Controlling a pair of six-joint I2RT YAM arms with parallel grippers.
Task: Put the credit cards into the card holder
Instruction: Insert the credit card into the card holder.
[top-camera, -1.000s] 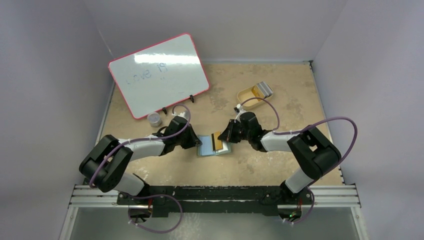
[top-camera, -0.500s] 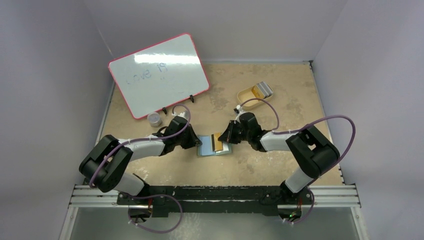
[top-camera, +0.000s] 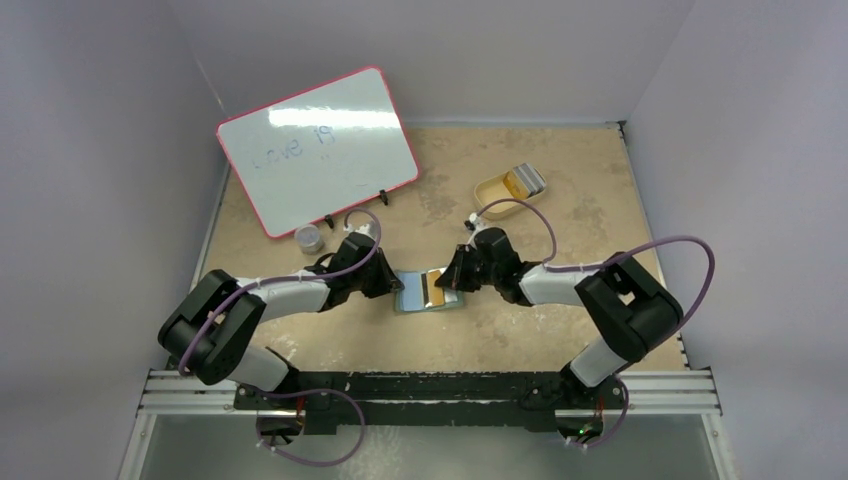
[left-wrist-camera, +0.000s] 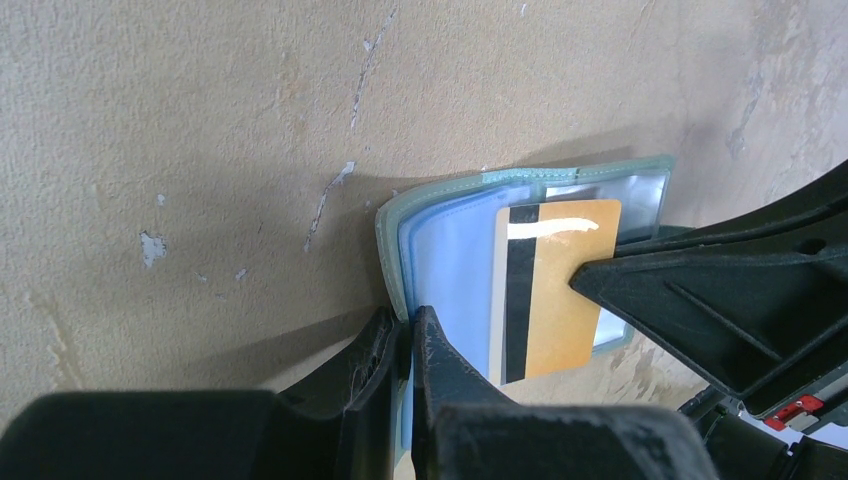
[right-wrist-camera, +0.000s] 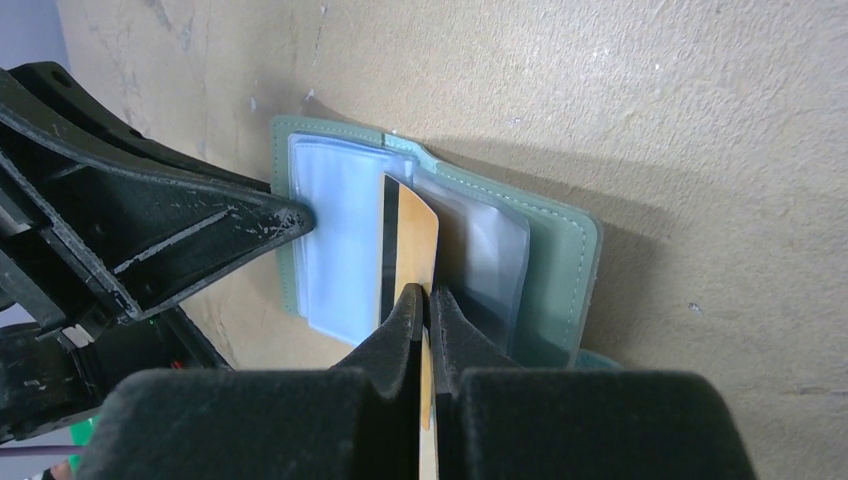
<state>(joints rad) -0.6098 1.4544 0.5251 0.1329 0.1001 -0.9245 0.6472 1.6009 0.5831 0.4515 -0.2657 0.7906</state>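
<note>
Item 1. Left end effector (top-camera: 388, 285): fingers pinched almost together on the near edge of the card holder (top-camera: 410, 294), pinning it open and flat on the tabletop (top-camera: 560, 170)

Item 2. Card holder: grey-green cover, light blue and clear pocket leaves uppermost; lies between the two end effectors, touching both

Item 3. Right end effector (top-camera: 450, 280): clamped on the trailing end of the gold card (top-camera: 437, 288), jaws tight on its thin edge

Item 4. Gold card: black stripe along the side facing the left end effector; leading end lies among the pocket leaves, the rest stands out toward the right end effector. Whether it sits inside a sleeve or only on top, cannot tell. Judged mid-insertion, not seated

Item 5. Small jar (top-camera: 310, 238): just beyond the left end effector, not involved

Item 6. Tan tray (top-camera: 493, 191): well beyond the right end effector; holds remaining cards (top-camera: 526, 180), gold and grey, count unclear

Item 7. Whiteboard (top-camera: 318, 148): far beyond the left end effector, propped

Progress: first card part-way in, none seen fully pocketed; tray cards yet to be fetched; early stage
</note>
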